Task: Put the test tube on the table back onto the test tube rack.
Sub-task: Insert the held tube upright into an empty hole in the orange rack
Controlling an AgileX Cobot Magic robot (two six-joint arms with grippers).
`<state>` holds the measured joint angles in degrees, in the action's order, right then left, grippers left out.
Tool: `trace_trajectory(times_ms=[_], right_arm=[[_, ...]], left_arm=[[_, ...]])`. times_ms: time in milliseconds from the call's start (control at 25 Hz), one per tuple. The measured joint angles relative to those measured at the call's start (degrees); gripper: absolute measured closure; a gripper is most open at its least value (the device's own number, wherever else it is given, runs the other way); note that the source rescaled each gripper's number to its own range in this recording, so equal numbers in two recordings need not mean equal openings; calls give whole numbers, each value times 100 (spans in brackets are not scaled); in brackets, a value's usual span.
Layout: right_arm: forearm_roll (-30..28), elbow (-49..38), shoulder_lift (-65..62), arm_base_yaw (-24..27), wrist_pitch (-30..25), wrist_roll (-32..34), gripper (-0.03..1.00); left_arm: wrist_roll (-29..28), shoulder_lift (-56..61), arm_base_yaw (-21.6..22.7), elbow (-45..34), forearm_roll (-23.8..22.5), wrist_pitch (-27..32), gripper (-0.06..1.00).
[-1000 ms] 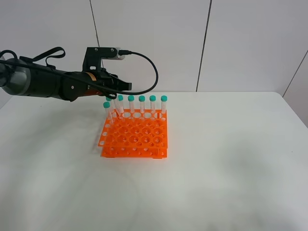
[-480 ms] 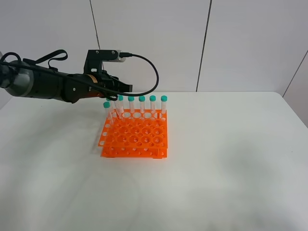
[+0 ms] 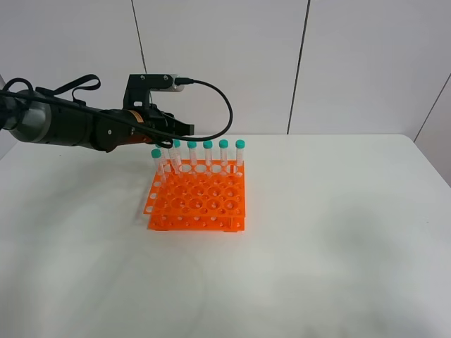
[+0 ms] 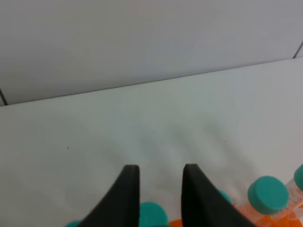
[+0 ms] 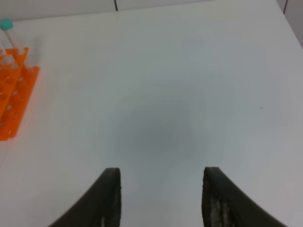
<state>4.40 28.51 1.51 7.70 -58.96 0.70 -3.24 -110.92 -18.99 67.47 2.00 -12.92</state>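
The orange test tube rack (image 3: 198, 200) stands on the white table (image 3: 317, 232). Several teal-capped test tubes (image 3: 208, 153) stand upright along its back row and left corner. No tube lies on the table. My left gripper (image 3: 184, 127) hovers just above the tubes at the rack's back left, with its fingers apart and nothing between the tips (image 4: 159, 169). A teal cap (image 4: 151, 213) shows below, between the fingers. My right gripper (image 5: 161, 177) is wide open over bare table, with the rack's edge (image 5: 14, 99) off to one side. It is out of the exterior view.
A grey panelled wall (image 3: 303, 63) rises behind the table's back edge. The left arm's black cable (image 3: 222, 105) loops above the rack. Most of the rack's holes (image 3: 204, 204) hold no tube.
The left arm's rear part has shifted slightly. Its gripper stays over the rack's back left corner, and the tubes have not moved.
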Motion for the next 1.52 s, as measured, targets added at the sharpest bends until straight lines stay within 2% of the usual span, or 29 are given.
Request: trace_trajectory(times_ms=[1520], right_arm=[[15, 0, 0, 0, 1, 0, 22]], left_arm=[[-95, -457, 2, 0, -2, -380, 94]])
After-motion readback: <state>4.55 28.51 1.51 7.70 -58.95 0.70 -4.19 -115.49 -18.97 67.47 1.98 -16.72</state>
